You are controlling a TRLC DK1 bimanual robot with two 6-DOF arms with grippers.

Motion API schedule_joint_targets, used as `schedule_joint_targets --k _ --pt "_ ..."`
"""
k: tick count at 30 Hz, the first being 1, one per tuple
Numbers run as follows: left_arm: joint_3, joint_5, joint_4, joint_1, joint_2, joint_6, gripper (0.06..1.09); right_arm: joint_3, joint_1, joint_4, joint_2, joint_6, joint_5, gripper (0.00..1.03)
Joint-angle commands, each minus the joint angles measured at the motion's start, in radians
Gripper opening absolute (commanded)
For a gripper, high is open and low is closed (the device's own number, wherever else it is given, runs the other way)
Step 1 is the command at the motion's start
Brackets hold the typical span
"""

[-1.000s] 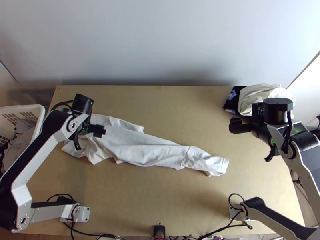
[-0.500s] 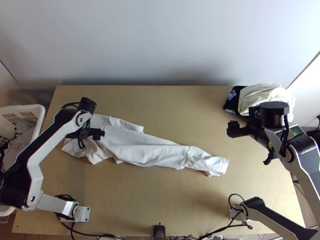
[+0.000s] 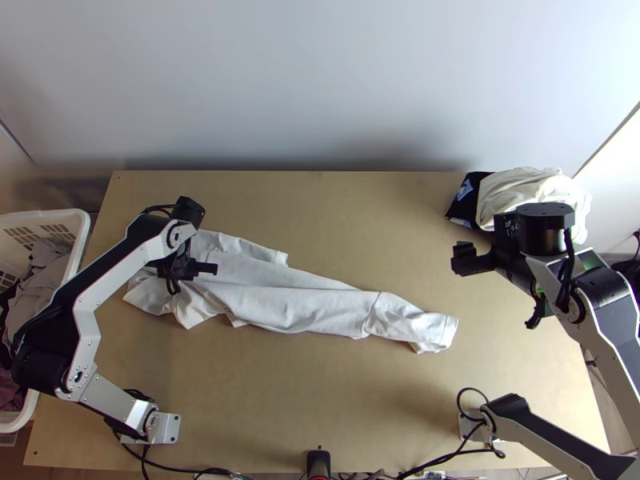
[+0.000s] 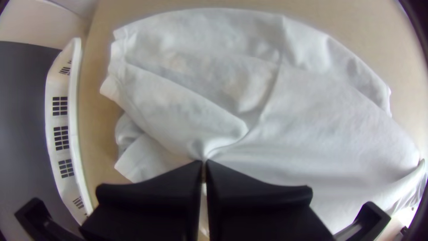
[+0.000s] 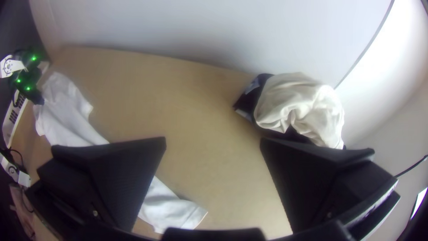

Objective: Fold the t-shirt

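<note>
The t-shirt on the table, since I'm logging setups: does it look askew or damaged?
Askew, yes: the t-shirt lies bunched in a slanting strip rather than spread flat, creases converging at the left gripper. I see no tear.

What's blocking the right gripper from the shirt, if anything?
Nothing visible stands between the right gripper and the white t-shirt. The cream and dark cloths lie toward the far right corner, off that line.

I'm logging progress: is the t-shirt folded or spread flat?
Neither; the t-shirt lies bunched, a long, creased strip slanting across the table.
</note>
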Motion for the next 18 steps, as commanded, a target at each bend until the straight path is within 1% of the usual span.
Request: schedule_joint_targets --k 1,6,10,18 --pt "0.016 -0.003 -0.008 -0.013 0.007 0.026 0.10 0.007 0.000 0.007 0.011 0.000 0.000 0.98" --pt "0.111 0.025 -0.031 -0.097 -0.071 0.055 0.10 0.022 0.005 0.007 0.020 -0.010 0.000 0.98" --pt "0.239 0.074 -0.065 -0.200 -0.125 0.078 0.10 0.039 0.009 0.007 0.034 -0.020 0.000 0.98" --pt "0.480 0.074 -0.081 -0.462 -0.119 0.103 0.10 0.048 0.019 0.007 0.039 -0.018 0.000 0.98"
